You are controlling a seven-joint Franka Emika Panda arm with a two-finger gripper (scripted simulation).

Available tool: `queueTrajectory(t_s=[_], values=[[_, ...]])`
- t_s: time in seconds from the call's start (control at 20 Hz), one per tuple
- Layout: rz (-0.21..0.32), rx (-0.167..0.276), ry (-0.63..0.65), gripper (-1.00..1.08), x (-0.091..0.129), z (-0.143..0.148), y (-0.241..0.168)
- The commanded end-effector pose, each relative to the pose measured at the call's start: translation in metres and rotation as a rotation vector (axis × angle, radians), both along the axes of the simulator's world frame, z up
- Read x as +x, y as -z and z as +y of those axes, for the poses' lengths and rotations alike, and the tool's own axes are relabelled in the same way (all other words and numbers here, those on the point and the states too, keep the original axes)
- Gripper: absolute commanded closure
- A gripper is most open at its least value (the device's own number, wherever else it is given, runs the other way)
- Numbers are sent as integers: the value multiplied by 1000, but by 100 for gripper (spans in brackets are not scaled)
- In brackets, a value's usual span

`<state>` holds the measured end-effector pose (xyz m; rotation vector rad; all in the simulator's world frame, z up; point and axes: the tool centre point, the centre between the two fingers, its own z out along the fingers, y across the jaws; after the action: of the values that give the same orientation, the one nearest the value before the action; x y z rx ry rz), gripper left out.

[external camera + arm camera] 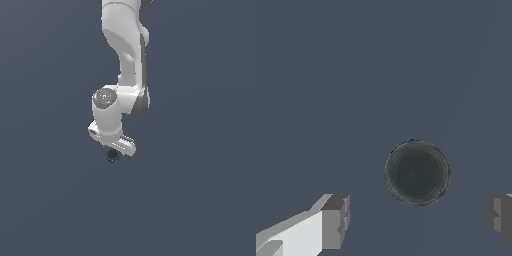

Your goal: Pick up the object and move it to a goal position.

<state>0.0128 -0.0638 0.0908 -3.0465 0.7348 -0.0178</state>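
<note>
The object (417, 173) is a small round can seen from straight above in the wrist view: a dark top with a thin blue sliver at its rim. It stands upright on the flat grey floor. My gripper (417, 220) hangs above it, open, with one grey fingertip (336, 222) and the other (499, 217) spread far wider than the can. The can lies just off the line between the fingertips, not between them. In the exterior view only a dark bit of the object (112, 155) peeks out below the white hand (111, 136), which hides the fingers.
The plain grey floor (200, 200) stretches all around. The white arm (127, 50) reaches down from the top of the exterior view.
</note>
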Motion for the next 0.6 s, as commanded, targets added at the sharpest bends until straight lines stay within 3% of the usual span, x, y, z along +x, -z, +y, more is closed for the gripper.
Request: queueTrajectory(t_s=[0.0, 0.55], values=[[5, -1, 48, -92, -2, -5, 12], [13, -4, 103, -92, -6, -12, 27]])
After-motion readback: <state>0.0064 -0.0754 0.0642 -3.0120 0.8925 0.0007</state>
